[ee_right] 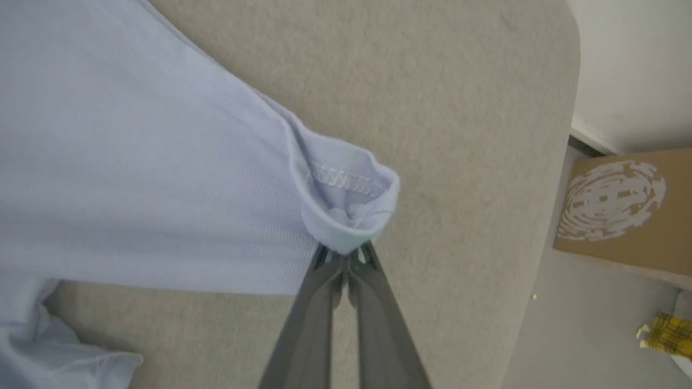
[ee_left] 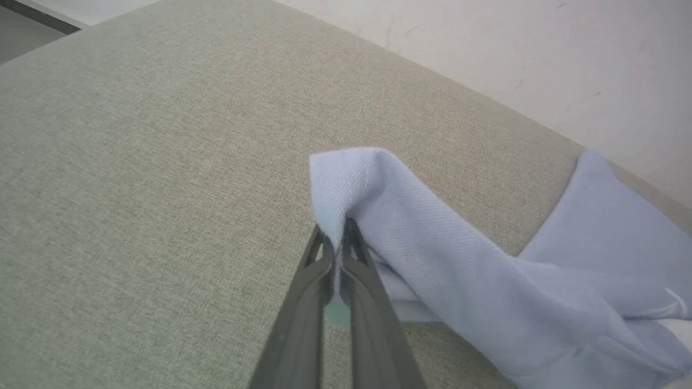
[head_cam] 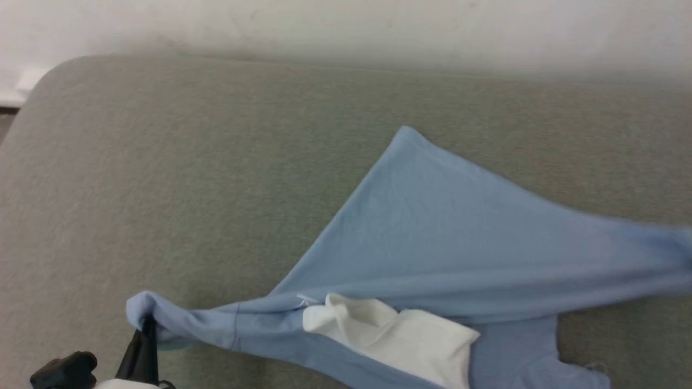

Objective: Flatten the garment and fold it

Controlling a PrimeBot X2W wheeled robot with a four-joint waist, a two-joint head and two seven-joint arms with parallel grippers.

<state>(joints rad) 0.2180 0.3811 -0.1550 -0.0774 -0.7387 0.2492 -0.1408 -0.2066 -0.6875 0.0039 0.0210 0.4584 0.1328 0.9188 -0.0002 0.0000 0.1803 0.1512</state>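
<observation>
Blue shirt stretched across grey tabletop, right of centre, probably tensioned to flatten it. Left end effector closed tight on near-left corner. Right end effector closed tight on hemmed corner at right. White collar at near edge; small white mark beside it unreadable. Box bore a white swirl, no words.

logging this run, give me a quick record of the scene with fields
surface: grey-green fabric top
garment: light blue shirt, stretched out, wrinkled, not yet flat
collar: white, crumpled, at the near edge
left gripper: shut on a garment corner
right gripper: shut on a hemmed garment edge
fold: not yet done
beside the surface: cardboard box
</observation>
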